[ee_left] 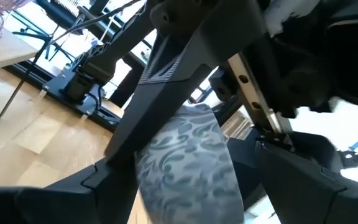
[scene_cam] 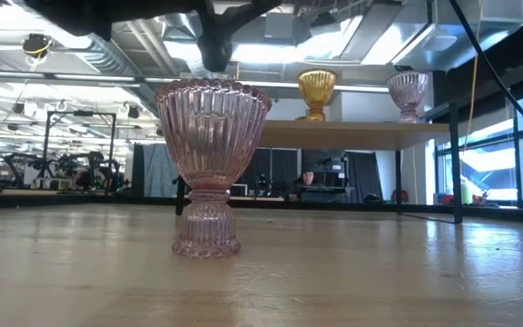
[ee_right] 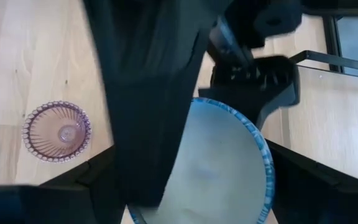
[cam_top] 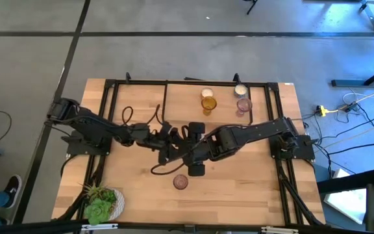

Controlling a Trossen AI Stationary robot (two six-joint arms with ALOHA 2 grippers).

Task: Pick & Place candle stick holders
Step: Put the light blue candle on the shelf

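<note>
Standing upright near the front edge of the table [cam_top: 135, 188]: pink holder [cam_top: 180, 182], mouth up, long axis vertical, foot flat on the wood, touched by nothing.

Meeting above mid-table, just behind that holder: left gripper [ee_left: 188, 186] and right gripper [ee_right: 197, 186], both around one patterned white cup [ee_left: 179, 149].

Cup orientation:
- Tilted off vertical in the left wrist view, long axis slanting, patterned side wall toward that camera.
- Mouth turned toward the right wrist camera, blue rim and pale inside visible.
- Clear of the table.

Gripper state:
- Right: moderately wide, fingers set against opposite sides of the cup and gripping it.
- Left: fingers spread wide on either side of the same cup; cannot tell whether pressing on it or merely flanking it.

Set on the raised shelf [cam_top: 265, 114] at the table's rear, all upright with mouths up:
- amber holder [cam_top: 208, 103]
- cream holder [cam_top: 206, 93] just behind it
- white holder [cam_top: 240, 90]
- second pink holder [cam_top: 243, 105] just in front of the white one
</note>
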